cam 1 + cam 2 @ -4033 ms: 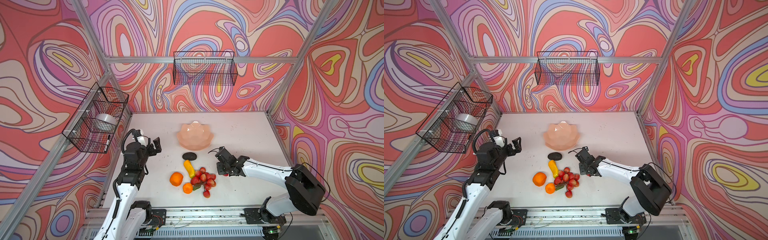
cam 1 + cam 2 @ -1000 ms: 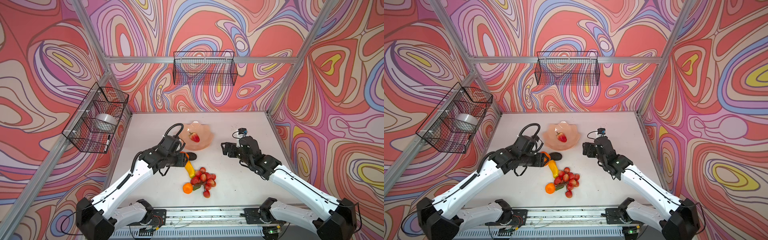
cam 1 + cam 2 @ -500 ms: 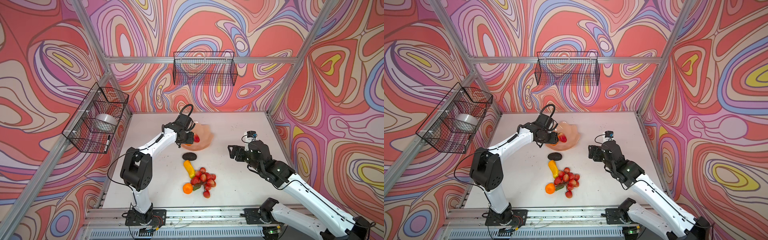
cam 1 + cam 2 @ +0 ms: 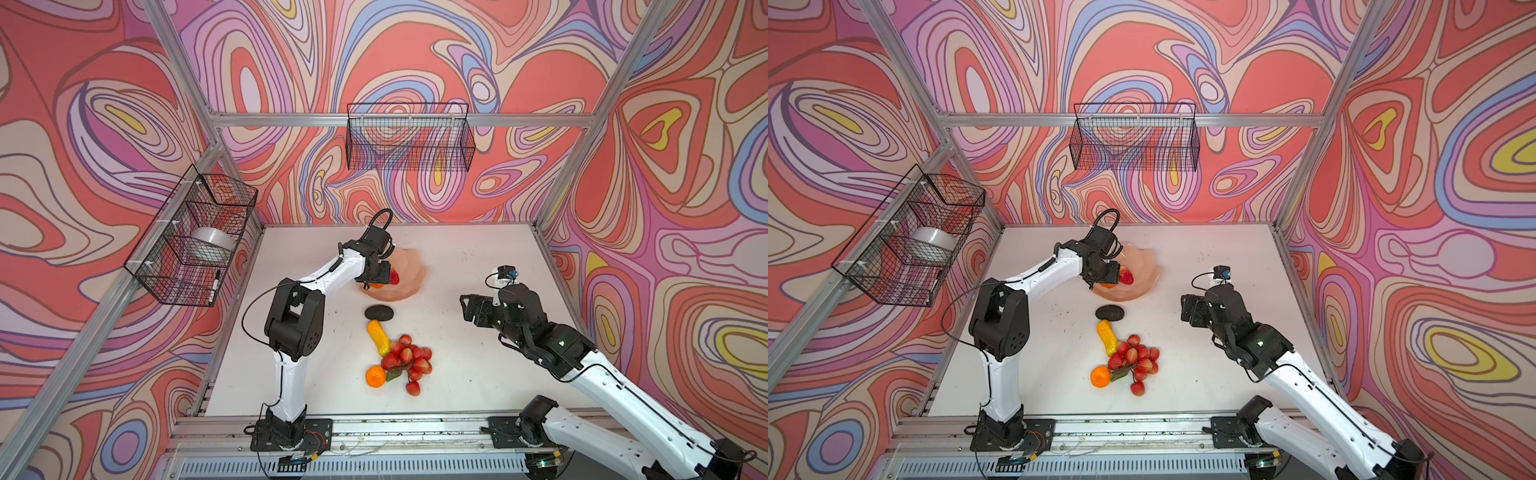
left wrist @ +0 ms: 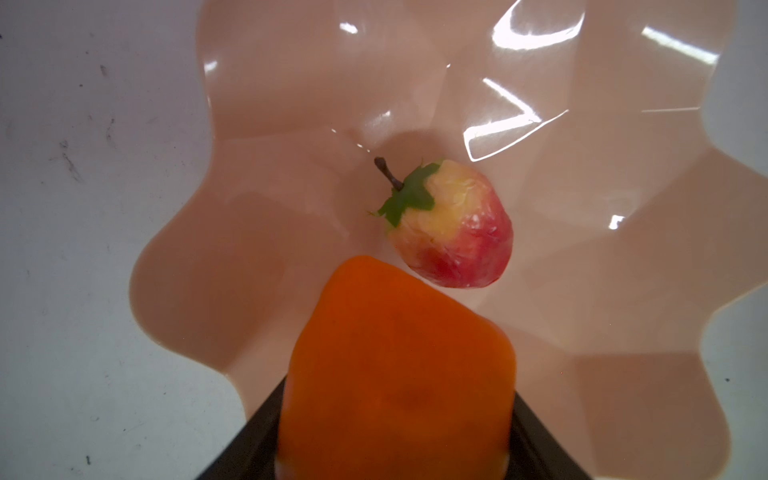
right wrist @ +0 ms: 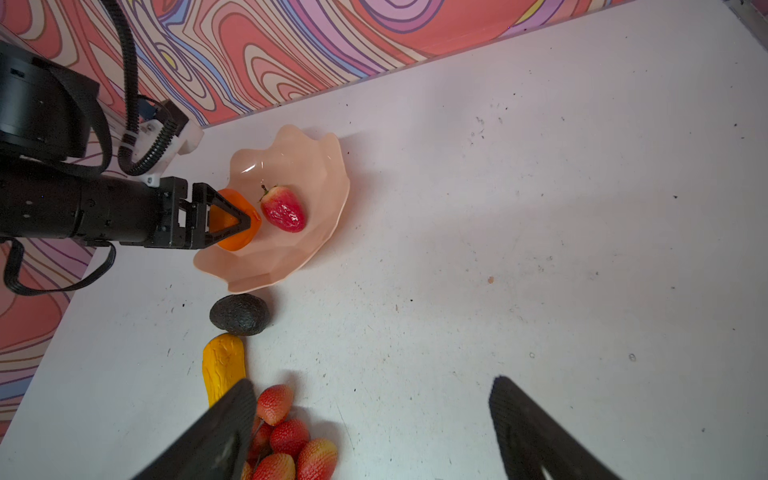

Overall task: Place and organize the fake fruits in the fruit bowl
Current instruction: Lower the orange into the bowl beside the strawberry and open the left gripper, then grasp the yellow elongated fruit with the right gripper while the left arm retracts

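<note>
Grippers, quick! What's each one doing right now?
Left gripper: opening to release the larger orange, over the fruit bowl.
Right gripper: open, holding nothing.

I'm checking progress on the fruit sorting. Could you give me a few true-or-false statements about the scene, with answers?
1. The left gripper is releasing the larger orange within the fruit bowl rim. True.
2. The avocado lies in the fruit bowl. False: the avocado sits on the table beside it.
3. The apple lies in the fruit bowl. True.
4. The smaller orange rests on the table beside the berries. True.
5. The right gripper grips the berries. False: the right gripper is open and empty.
</note>
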Controlling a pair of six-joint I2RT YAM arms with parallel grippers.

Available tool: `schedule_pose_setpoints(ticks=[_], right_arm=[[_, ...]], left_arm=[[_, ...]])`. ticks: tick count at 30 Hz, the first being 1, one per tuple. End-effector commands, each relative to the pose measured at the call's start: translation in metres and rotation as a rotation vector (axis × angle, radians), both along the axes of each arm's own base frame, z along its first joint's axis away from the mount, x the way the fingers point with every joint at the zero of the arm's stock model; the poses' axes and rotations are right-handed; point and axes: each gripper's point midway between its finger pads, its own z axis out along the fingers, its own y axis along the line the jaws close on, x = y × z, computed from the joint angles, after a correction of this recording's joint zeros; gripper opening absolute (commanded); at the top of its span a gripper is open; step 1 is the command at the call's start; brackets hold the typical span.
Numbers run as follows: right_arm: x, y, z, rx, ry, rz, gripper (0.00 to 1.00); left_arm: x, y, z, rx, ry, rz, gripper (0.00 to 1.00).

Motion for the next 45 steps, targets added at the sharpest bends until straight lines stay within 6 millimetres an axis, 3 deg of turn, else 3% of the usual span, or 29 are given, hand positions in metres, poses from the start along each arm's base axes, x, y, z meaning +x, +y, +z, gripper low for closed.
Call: schedule_pose_setpoints(ticks=[1,7,11,14,17,20,22,24,27,33,38,39,40,45], right_arm=[[0.0,-0.003,-0.004,-0.02,0.011,-0.015,0.92],[0.005,0.002,-0.006,-0.029,0.017,0.001,0.92],[0.009,0.017,-0.002,-0.007,0.025,0.058,0.88],[0.015,0.033,0.001,-0.005,0.041,0.119,0.86],[0.017,0.063,-0.002,-0.018,0.054,0.206,0.84],[0.013,0.101,-0.015,-0.047,0.096,0.306,0.83],[0.011,0.124,-0.027,-0.073,0.127,0.353,0.81],[0.007,0.149,-0.038,-0.098,0.144,0.407,0.8],[-0.001,0.182,-0.054,-0.117,0.179,0.472,0.78],[-0.012,0.22,-0.098,-0.156,0.276,0.539,0.75],[-0.01,0.24,-0.125,-0.179,0.314,0.564,0.75],[-0.008,0.244,-0.13,-0.189,0.319,0.566,0.75],[-0.007,0.247,-0.139,-0.205,0.331,0.571,0.75],[0.003,0.265,-0.161,-0.261,0.341,0.596,0.74]], left_arm=[[-0.004,0.005,0.004,0.004,0.019,0.011,0.69],[-0.005,-0.002,0.032,-0.069,-0.033,0.007,0.83],[-0.003,0.003,0.061,-0.118,-0.088,0.024,0.85],[-0.004,0.02,0.096,-0.168,-0.177,0.07,0.85],[-0.015,0.044,0.141,-0.247,-0.328,0.121,0.85],[-0.044,0.074,0.172,-0.263,-0.476,0.177,0.88],[-0.068,0.094,0.18,-0.251,-0.542,0.213,0.9],[-0.097,0.113,0.18,-0.232,-0.587,0.246,0.91],[-0.138,0.143,0.163,-0.224,-0.614,0.346,0.95],[-0.207,0.177,0.112,-0.314,-0.602,0.507,0.97],[-0.238,0.194,0.091,-0.369,-0.597,0.616,0.99],[-0.241,0.195,0.091,-0.385,-0.599,0.622,0.99],[-0.244,0.195,0.076,-0.375,-0.569,0.631,0.99],[-0.251,0.196,0.068,-0.372,-0.537,0.639,0.99]])
